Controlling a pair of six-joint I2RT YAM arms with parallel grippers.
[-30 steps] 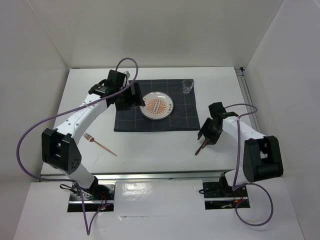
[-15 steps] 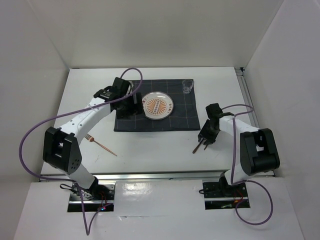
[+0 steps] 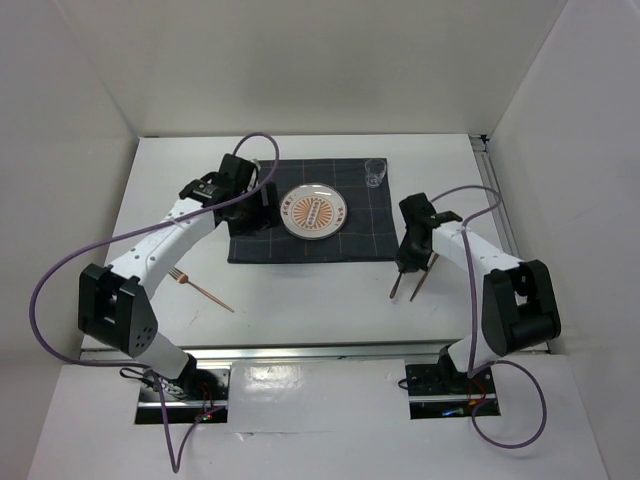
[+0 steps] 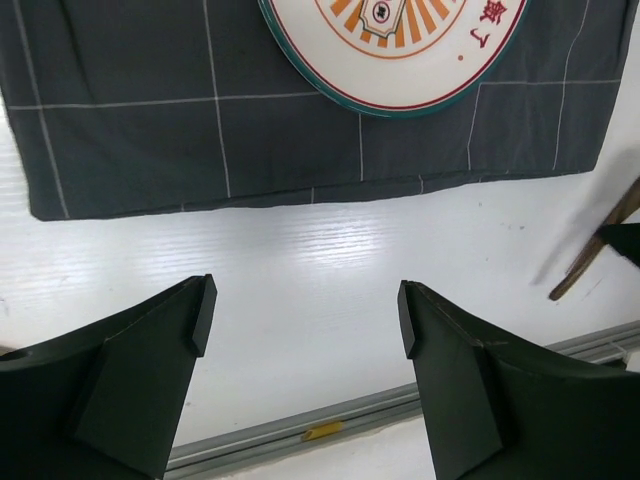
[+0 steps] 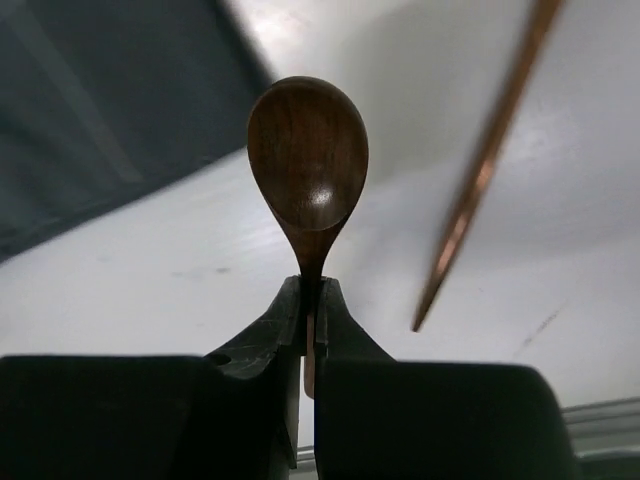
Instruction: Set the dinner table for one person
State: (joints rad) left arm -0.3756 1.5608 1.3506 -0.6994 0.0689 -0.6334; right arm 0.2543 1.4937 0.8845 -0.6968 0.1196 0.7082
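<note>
My right gripper [image 5: 310,290] is shut on the neck of a dark wooden spoon [image 5: 308,165], whose bowl sticks out past the fingertips above the white dinner table [image 3: 300,290]. A thin copper-coloured utensil [image 5: 487,165] lies just right of it. From the top view, that gripper [image 3: 408,262] hovers off the right edge of the dark grid cloth [image 3: 260,240]. A patterned plate [image 3: 314,211] rests on the cloth. My left gripper [image 4: 305,310] is open and empty, raised over the cloth's left part [image 3: 262,193]. A copper fork [image 3: 200,288] lies at the near left.
A small clear glass [image 3: 375,172] stands on the cloth's far right corner. White walls close in the table on three sides. A metal rail [image 4: 300,430] runs along the near edge.
The right gripper has shut on the spoon and shifted up toward the cloth's right edge. The left gripper has shifted slightly toward the near edge.
</note>
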